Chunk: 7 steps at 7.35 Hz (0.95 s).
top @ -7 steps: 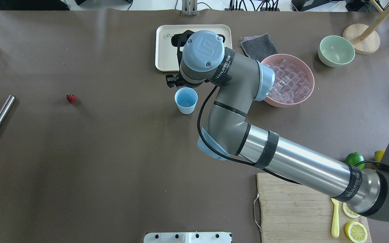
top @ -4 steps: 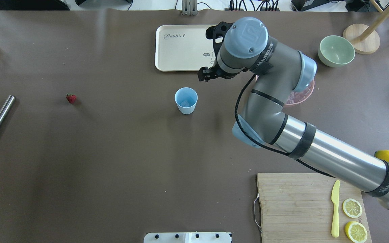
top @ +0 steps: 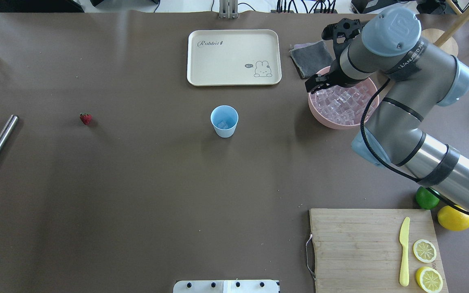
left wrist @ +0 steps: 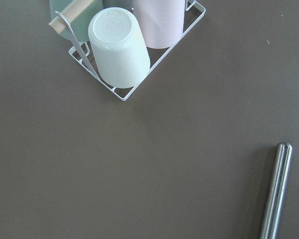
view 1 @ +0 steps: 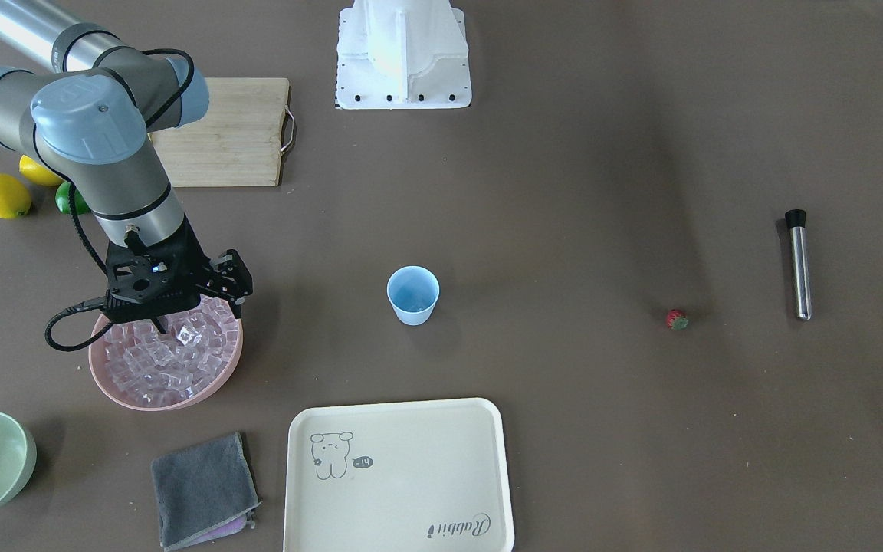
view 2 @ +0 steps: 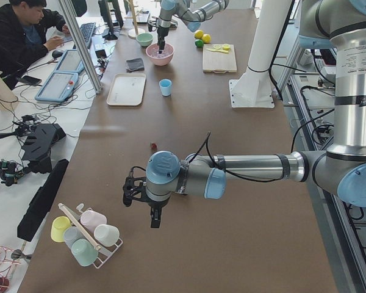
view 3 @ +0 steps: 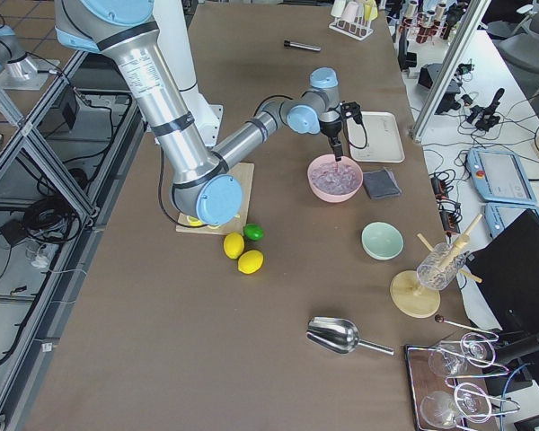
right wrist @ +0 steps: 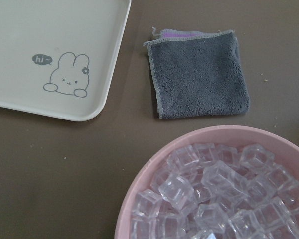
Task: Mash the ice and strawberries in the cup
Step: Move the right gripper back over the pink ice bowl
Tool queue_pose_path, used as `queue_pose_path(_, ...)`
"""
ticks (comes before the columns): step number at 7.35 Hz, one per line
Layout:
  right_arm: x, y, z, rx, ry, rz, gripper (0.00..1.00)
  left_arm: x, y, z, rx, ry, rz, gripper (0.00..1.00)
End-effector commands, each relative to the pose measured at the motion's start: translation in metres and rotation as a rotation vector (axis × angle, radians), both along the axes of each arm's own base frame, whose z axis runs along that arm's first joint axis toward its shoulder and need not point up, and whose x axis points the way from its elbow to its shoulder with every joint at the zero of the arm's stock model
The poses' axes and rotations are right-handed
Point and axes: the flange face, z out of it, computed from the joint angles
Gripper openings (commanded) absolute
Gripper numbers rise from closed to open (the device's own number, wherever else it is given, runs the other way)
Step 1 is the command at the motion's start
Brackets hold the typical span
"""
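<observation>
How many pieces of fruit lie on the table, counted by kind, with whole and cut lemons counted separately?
whole lemons: 2
cut lemon pieces: 2
lime: 1
strawberry: 1
Total: 6

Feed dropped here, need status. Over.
Right tool above ice in pink bowl, state unclear. Left tool far off, unclear. Cup holds ice; strawberry on table. Nothing between bowl, cup.
</observation>
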Motion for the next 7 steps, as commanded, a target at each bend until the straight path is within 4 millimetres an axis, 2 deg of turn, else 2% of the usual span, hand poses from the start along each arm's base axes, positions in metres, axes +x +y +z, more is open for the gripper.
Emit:
queue_pose_path(1, -0.007, 0.007, 0.013, -0.012, 0.013, -0.021, 0.91, 0.001, 0.007, 0.004, -0.007, 0.001, 0.000, 0.98)
queue_pose_path(3, -0.013, 0.000, 0.031, -0.016, 0.030, -0.027, 0.90, 0.001, 0.007, 0.004, 0.001, 0.000, -0.001, 0.98)
queue_pose_path(5, -0.027, -0.007, 0.052, 0.000, 0.018, -0.035, 0.90, 0.001, 0.007, 0.005, 0.000, 0.000, -0.001, 0.98)
queue_pose_path(7, -0.029, -0.007, 0.061, -0.005, 0.023, -0.038, 0.77, 0.001, 0.007, 0.003, 0.001, 0.000, -0.002, 0.98)
